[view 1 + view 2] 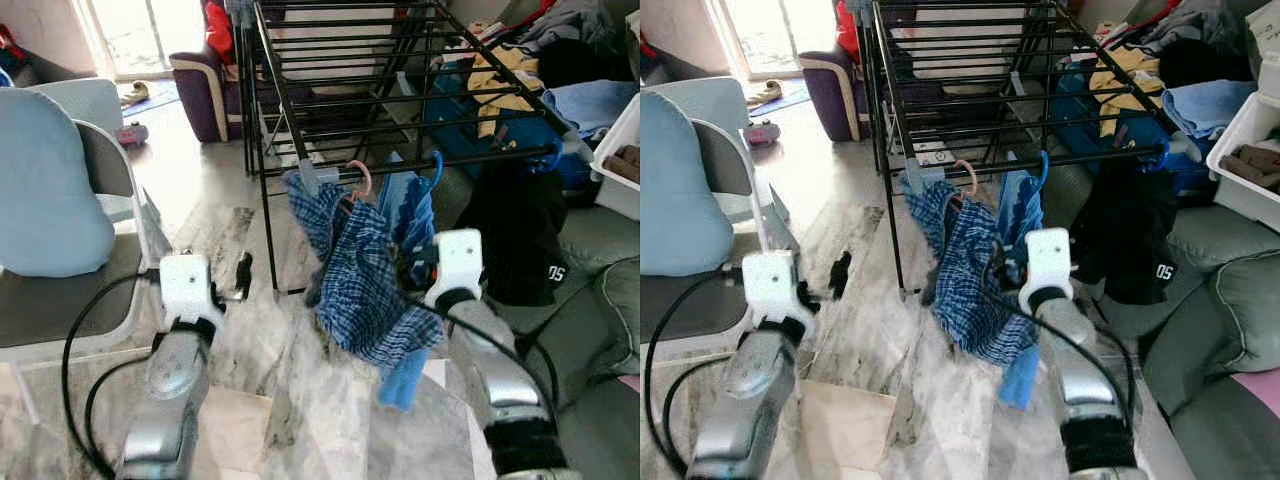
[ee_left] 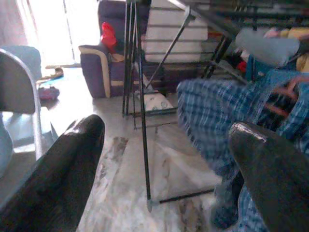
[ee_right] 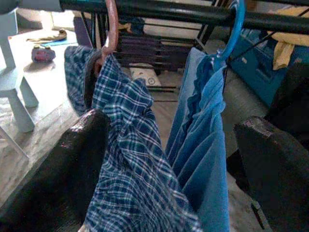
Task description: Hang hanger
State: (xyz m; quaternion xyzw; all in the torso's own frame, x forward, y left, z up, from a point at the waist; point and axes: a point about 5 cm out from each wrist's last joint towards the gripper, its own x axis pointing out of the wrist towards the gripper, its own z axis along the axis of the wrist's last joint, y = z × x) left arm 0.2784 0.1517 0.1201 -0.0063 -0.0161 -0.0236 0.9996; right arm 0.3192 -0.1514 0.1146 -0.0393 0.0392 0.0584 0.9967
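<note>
A pink hanger (image 1: 360, 178) hooks over the front rail of the black drying rack (image 1: 400, 90) and carries a blue plaid shirt (image 1: 355, 270). Beside it on the same rail hangs a blue hanger (image 3: 234, 24) with a plain blue garment (image 3: 203, 145). My right gripper (image 3: 174, 140) is open right up at and level with the two garments, with nothing between its fingers. In the head views its fingers are beside the plaid shirt. My left gripper (image 1: 235, 280) is open and empty above the marble floor, left of the rack's leg.
A chair with a light blue cushion (image 1: 50, 200) stands close on the left. On the right, a black garment (image 1: 520, 240) hangs from the rail, with a grey-green sofa (image 1: 600, 290) and a white bin (image 1: 620, 150) beyond. A purple armchair (image 1: 205, 90) stands behind the rack.
</note>
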